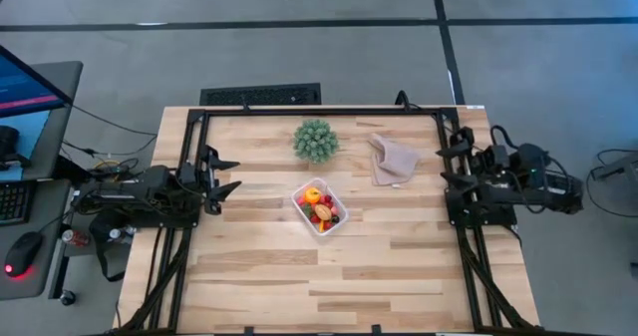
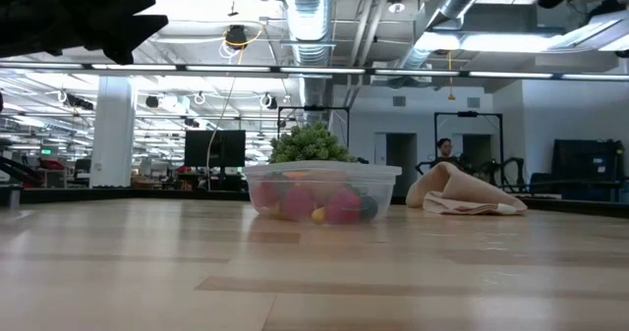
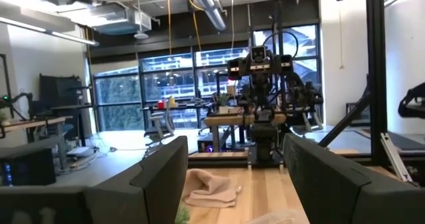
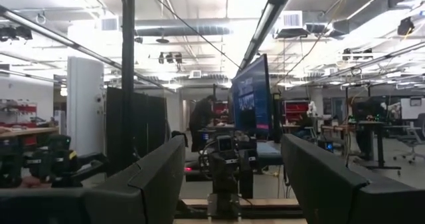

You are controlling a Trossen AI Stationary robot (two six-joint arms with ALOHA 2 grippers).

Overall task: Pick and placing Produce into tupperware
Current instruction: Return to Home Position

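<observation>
Toy produce (image 1: pixel 320 207) lies inside the clear tupperware (image 1: pixel 297 201) at mid-bench (image 1: pixel 259 266); none shows loose, so filling looks complete. Left tool (image 1: pixel 225 175) and right tool (image 1: pixel 449 166) sit at opposite edges, fingers apart, empty.

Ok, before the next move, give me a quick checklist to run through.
1. The produce sits inside the tupperware: ok.
2. The tupperware stands upright on the table: ok.
3. Loose produce on the table: none seen, ok.
4. The left hand is open and empty at the table's left edge: ok.
5. The right hand is open and empty at the right edge: ok.
6. Count of the produce: cannot tell, pieces overlap.
</observation>
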